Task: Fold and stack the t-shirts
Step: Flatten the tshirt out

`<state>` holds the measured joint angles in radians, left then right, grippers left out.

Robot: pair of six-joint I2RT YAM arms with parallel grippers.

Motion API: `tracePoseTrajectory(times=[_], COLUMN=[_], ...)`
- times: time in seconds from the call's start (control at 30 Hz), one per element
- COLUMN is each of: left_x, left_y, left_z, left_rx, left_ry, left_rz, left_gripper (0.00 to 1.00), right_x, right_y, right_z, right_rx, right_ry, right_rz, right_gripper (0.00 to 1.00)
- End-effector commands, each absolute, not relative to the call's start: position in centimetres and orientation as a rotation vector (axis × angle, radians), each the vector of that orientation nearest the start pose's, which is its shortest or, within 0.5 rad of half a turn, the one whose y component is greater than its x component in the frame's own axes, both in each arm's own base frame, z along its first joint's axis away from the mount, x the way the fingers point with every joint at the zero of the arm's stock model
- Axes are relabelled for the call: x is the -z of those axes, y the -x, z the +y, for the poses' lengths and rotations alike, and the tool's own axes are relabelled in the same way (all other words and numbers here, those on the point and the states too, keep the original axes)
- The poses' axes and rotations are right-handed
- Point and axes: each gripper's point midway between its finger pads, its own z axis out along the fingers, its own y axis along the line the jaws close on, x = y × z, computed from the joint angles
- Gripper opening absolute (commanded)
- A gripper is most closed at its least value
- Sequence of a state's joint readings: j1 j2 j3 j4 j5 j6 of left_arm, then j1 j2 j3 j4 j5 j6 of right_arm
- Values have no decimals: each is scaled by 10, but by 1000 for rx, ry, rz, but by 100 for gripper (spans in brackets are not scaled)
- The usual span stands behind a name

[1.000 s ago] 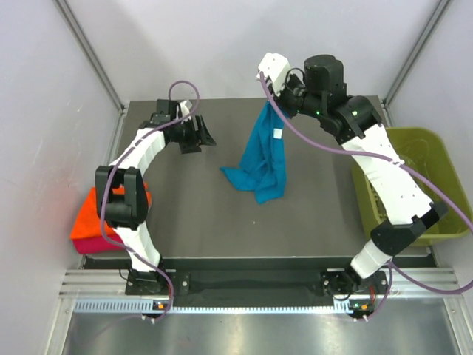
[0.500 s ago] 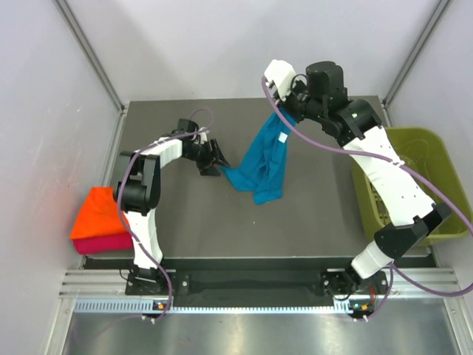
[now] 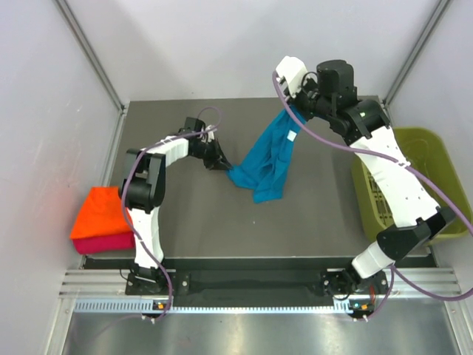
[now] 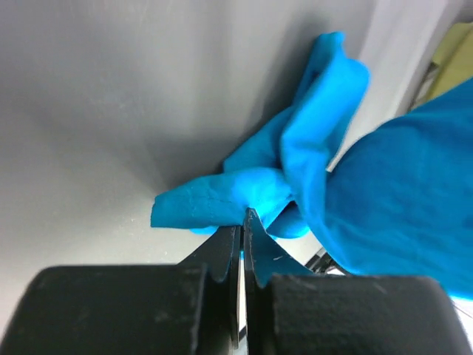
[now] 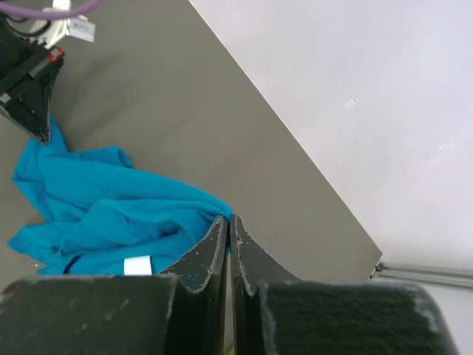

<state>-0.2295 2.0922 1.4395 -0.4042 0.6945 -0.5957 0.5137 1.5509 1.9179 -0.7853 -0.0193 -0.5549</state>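
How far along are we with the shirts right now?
Done: the orange shirt lies folded on the pink shirt at the left. In hand: the teal shirt, unfolded, hangs from the right gripper, which is shut on its top, while the left gripper is shut on a lower corner. Left: spread it, fold it and put it on the orange one.

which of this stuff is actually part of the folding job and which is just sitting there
Part of the job: blue shirt, orange shirt, pink shirt.
Just lying about: green basket.
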Motion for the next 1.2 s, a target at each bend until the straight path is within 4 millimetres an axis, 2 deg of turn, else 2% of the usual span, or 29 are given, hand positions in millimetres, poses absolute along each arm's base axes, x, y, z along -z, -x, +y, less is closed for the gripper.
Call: tracePoseTrajectory(times=[0.0, 0.03, 0.07, 0.1, 0.13, 0.2, 0.27, 0.33, 0.37, 0.4, 0.43, 0.47, 0.5, 0.57, 0.6, 0.7, 0.8, 0.9, 0.97, 1.0, 1.03, 1.07, 1.1, 1.17], left_x=[-143, -154, -179, -204, -231, -266, -295, -322, -331, -344, -349, -354, -362, -359, -360, -349, -346, -364, -378, -380, -378, -379, -374, -367], left_y=[-444, -445, -454, -457, -461, -458, -456, -443, -438, -430, -425, -424, -419, -414, -411, -407, -401, -391, -380, -376, -375, -372, -372, -377], left_z=[-212, -204, -195, -175, -167, -144, -132, -132, -134, -134, -135, -125, -123, -123, -123, -125, -126, -127, -131, -133, -131, -129, -128, -122], left_rx=[1210, 1196, 1167, 1137, 1117, 1046, 989, 967, 963, 956, 954, 925, 910, 911, 915, 947, 953, 934, 950, 956, 951, 941, 937, 882], left_ry=[112, 105, 58, 59, 21, -41, -114, -178, -230, -258, -275, -271, -275, -264, -261, -246, -270, -345, -390, -400, -383, -359, -339, -317], left_rz=[2455, 2432, 2366, 2316, 2258, 2184, 2116, 2069, 2042, 2012, 1998, 1981, 1963, 1972, 1972, 2000, 2012, 1952, 1900, 1892, 1902, 1909, 1931, 1943], left_gripper=[0, 0, 0, 0, 0, 0, 0, 0, 0, 0, 0, 0, 0, 0, 0, 0, 0, 0, 0, 2, 9, 32, 45, 64], right_x=[-426, -427, -433, -436, -442, -447, -446, -444, -441, -430, -433, -429, -413, -403, -388, -379, -381, -395, -397, -392, -388, -384, -372, -359], right_y=[-390, -393, -391, -395, -393, -393, -387, -378, -374, -372, -361, -357, -356, -348, -348, -343, -341, -339, -339, -339, -339, -340, -341, -344], right_z=[175, 170, 162, 147, 138, 117, 104, 90, 92, 89, 87, 87, 81, 77, 72, 73, 74, 70, 68, 66, 66, 66, 66, 73], right_rx=[37, 41, 45, 51, 51, 56, 59, 59, 30, 21, 14, -6, -8, -27, -28, -62, -80, -78, -78, -77, -81, -84, -95, -134], right_ry=[895, 875, 843, 787, 751, 679, 646, 608, 608, 612, 608, 600, 589, 573, 565, 568, 565, 547, 536, 531, 532, 529, 530, 559], right_rz=[1639, 1646, 1642, 1658, 1649, 1658, 1663, 1671, 1676, 1699, 1689, 1698, 1737, 1759, 1795, 1811, 1808, 1777, 1774, 1791, 1798, 1808, 1837, 1858], right_gripper=[0, 0, 0, 0, 0, 0, 0, 0, 0, 0, 0, 0, 0, 0, 0, 0, 0, 0, 0, 0, 0, 0, 0, 0])
